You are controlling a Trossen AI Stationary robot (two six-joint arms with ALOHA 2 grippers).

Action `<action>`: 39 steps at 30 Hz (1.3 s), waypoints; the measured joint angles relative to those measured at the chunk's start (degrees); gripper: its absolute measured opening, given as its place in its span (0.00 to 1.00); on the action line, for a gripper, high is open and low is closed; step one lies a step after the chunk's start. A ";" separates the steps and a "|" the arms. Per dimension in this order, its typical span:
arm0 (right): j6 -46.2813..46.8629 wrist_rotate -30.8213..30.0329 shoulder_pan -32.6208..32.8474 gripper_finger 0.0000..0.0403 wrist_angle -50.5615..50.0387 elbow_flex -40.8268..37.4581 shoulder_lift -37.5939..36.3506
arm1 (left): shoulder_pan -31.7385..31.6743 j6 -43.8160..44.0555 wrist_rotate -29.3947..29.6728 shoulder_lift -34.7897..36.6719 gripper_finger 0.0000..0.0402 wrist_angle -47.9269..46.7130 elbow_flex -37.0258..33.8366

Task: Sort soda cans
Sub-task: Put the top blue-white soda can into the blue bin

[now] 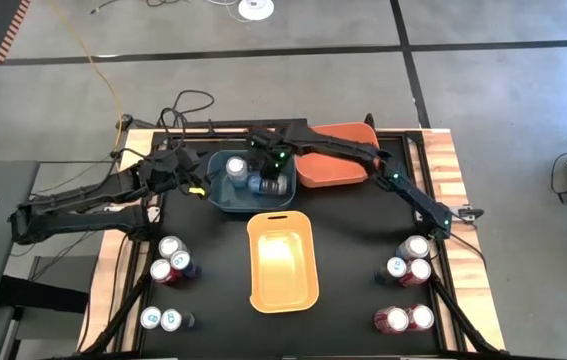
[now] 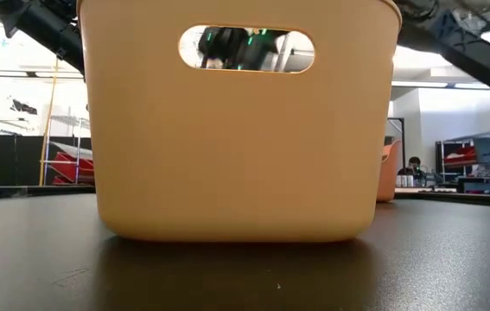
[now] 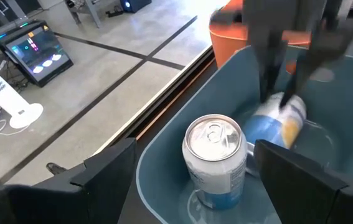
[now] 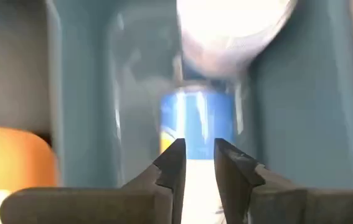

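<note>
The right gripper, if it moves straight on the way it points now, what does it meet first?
Most likely the blue can lying in the blue bin; it sits directly ahead of the right gripper, though depth is unclear.

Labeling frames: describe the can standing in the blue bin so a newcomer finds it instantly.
Find the blue bin at the table's far middle, beside the orange bin. The upright can stands in its far-left corner, silver top up; its neighbour lies tipped under the right gripper.

No text, brand, number or sign reads clearly; the markings on the soda cans [image 3: 216, 163] stay illegible.
</note>
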State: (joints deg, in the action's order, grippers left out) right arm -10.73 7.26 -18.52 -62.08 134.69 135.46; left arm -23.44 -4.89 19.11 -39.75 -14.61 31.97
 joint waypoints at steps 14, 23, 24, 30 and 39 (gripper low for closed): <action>-1.38 -2.31 -0.01 0.68 1.61 0.15 4.63 | 0.00 -0.20 -0.02 0.00 0.79 -0.68 0.00; -3.12 -8.30 -1.08 0.92 0.34 -0.01 9.48 | 0.00 -0.20 -0.02 0.02 0.79 -1.33 0.00; -3.28 -8.44 -0.97 0.93 -0.07 0.03 9.33 | 0.00 -0.20 -0.02 0.02 0.79 -1.26 0.00; -5.10 -8.54 -0.89 0.90 -1.00 0.03 9.31 | 0.00 -0.22 0.01 0.02 0.79 -1.01 0.00; -6.04 -9.17 0.32 0.70 -0.65 0.05 9.28 | 0.00 -0.22 0.15 0.02 0.79 -0.92 0.00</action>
State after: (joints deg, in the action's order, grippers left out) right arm -16.76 -1.91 -18.20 -62.73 134.74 144.75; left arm -23.44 -5.10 19.27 -39.72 -15.53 31.97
